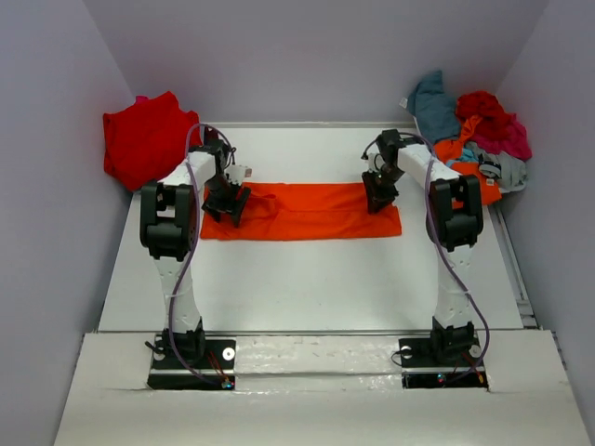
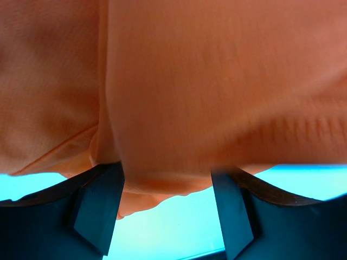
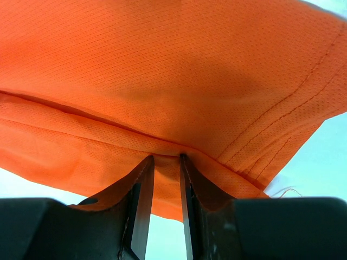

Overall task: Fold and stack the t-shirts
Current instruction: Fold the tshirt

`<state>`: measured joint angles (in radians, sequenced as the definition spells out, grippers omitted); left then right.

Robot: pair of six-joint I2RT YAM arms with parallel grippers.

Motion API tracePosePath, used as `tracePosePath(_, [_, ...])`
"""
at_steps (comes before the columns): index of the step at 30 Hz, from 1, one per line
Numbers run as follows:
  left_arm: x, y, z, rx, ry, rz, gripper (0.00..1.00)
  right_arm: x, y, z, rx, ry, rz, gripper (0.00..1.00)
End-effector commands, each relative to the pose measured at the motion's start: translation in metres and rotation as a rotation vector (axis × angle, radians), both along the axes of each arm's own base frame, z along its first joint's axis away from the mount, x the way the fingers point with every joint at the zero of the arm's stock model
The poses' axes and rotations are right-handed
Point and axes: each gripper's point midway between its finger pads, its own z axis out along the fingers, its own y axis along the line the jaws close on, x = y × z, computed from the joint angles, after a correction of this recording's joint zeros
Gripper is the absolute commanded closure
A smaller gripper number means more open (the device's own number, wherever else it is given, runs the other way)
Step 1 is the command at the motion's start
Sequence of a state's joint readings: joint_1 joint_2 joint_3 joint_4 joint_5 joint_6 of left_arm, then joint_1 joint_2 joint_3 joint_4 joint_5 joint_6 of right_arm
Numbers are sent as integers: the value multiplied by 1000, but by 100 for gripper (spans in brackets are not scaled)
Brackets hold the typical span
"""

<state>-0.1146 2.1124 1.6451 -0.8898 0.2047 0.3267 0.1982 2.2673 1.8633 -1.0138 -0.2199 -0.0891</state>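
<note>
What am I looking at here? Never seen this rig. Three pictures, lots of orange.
Two robot arms are bolted at the near edge of a white table. The overhead picture comes from a fixed camera above and behind them. The other two come from cameras on each wrist, looking past the gripper's own fingers.

An orange t-shirt, folded into a long strip, lies across the table. The left gripper stands open with the shirt's edge between its fingers. The right gripper is partly open at the other end's cloth. A red t-shirt sits far left; a pile of unfolded shirts sits far right.
</note>
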Motion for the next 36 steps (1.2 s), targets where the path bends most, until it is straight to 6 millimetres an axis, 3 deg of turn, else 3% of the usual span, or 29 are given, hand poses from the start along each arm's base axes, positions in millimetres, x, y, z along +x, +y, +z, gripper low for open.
tracePosePath(1, [-30,4,-9,4,106,-7,25,-21,-16,-15,-89,60,-12,68])
tracePosePath(4, [-51,1,-16,-25,189,-29,25,-28,-20,-14,-105,60,-18,68])
tracePosePath(11, [-73,5,-15,-25,234,-77,26,-47,-29,-8,-136,55,-23,68])
tracePosePath(16, [-89,8,-7,-7,244,-128,27,-72,-38,-5,-160,64,-22,68])
tracePosePath(22, [-109,15,1,10,260,-159,27,-85,-44,10,-168,29,-18,68])
tracePosePath(29, [-71,-1,33,-23,85,-180,27,-61,-36,29,-131,-49,0,68])
tracePosePath(33, [-43,-14,69,-9,-58,-217,26,-40,-33,45,-129,-107,13,68])
tracePosePath(36, [-39,-21,78,6,-96,-245,26,-34,-31,53,-120,-123,14,68])
